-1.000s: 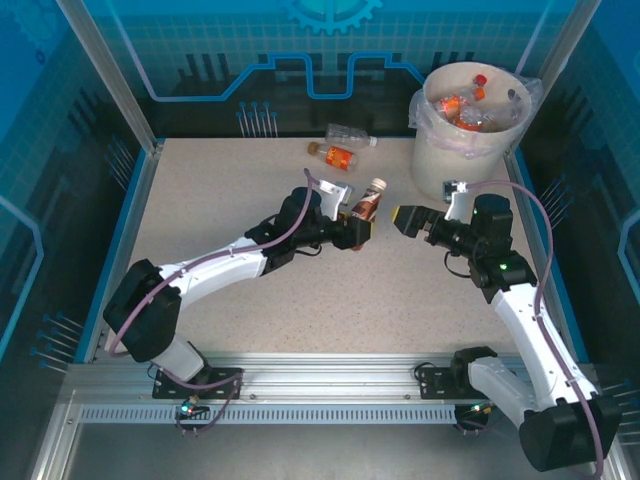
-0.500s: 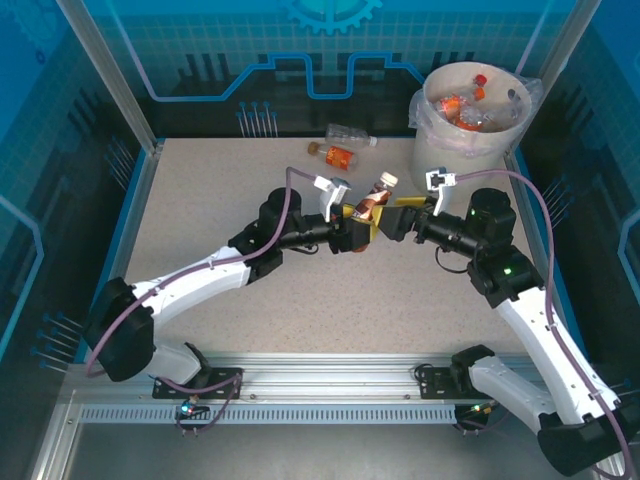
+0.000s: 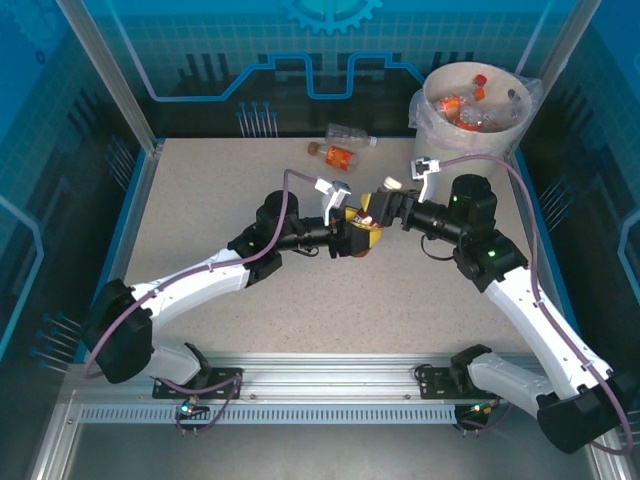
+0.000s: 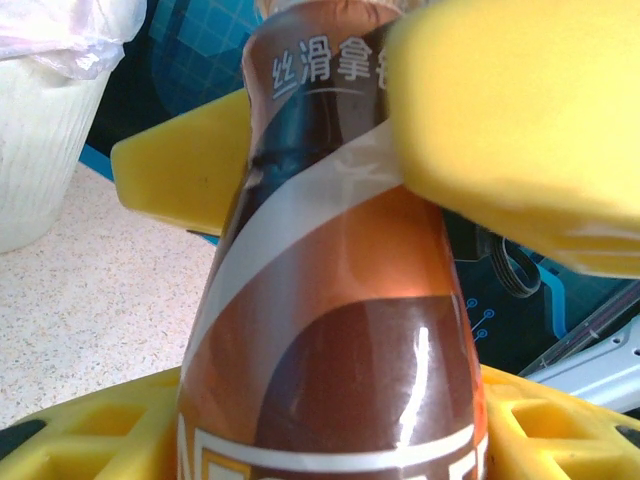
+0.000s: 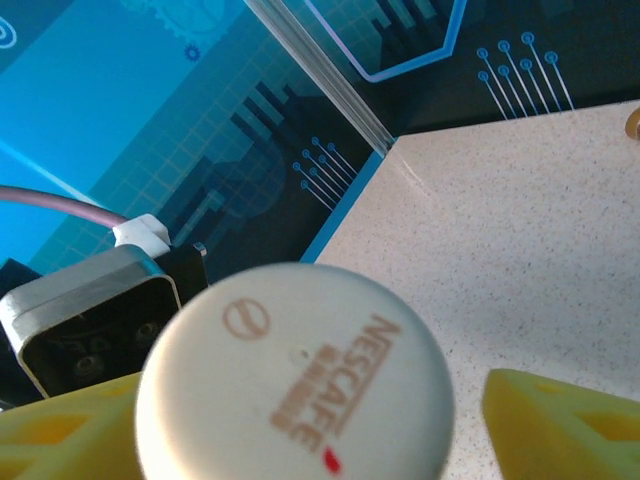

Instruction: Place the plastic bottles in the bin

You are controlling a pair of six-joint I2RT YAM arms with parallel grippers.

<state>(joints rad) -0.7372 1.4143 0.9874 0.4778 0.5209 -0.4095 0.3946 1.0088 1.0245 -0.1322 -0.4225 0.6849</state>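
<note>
Plastic bottles (image 3: 462, 105) fill the bin (image 3: 445, 165) at 1 o'clock. Two loose bottles (image 3: 343, 157) lie at 12 on the speckled beige desk (image 3: 220, 200). Mid-desk, the left hand (image 3: 359, 222) clamps a brown bottle (image 4: 330, 300) with a Chinese-lettered label. Its white cap (image 5: 295, 385) reads NESCAFE. The right hand (image 3: 385, 201) straddles the neck, though I cannot tell whether it grips. Blue circuit-pattern walls (image 3: 200, 60) surround the desk.

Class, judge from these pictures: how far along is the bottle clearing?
Done: several bottles lie in the bin. In hand: the left gripper holds a brown bottle, the right gripper flanking its top, seemingly a handover. Left: a clear bottle and an orange bottle on the table.
</note>
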